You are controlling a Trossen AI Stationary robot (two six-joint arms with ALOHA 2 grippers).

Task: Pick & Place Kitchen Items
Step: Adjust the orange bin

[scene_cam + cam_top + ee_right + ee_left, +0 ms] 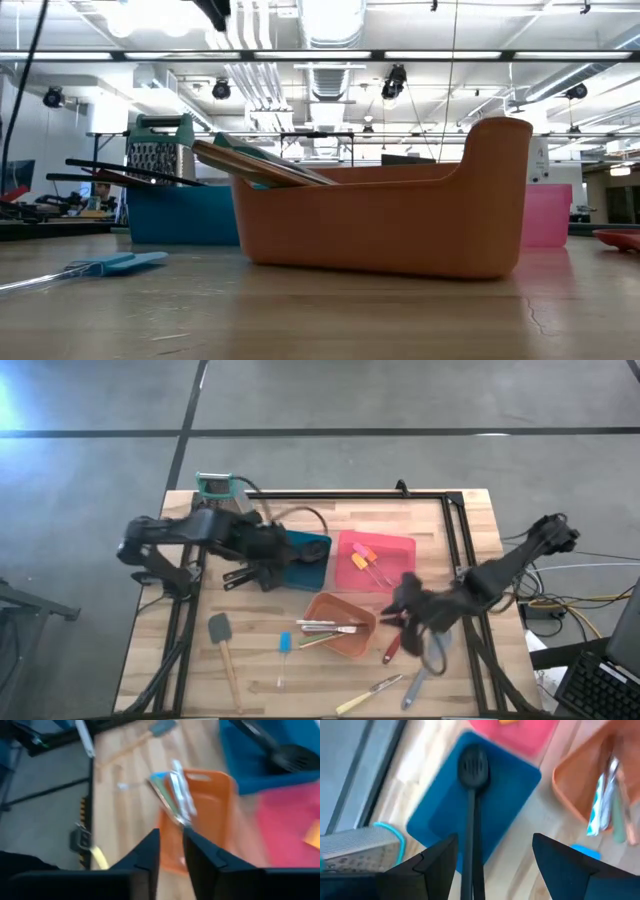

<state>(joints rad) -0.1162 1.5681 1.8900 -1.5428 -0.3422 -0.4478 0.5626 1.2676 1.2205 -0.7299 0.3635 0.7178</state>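
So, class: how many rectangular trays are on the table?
3. The blue tray sits beside the pink tray toward the far edge; the orange tray lies in front of them, toward the middle.

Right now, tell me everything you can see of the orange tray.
The orange tray is a rectangular, smooth, plastic-looking bin with rounded corners and one end wall rising higher, seen in the low view. It sits upright on the wooden table, in front of the blue tray and pink tray. Several slim utensils lie in it, their ends jutting over one rim. No gripper touches it.
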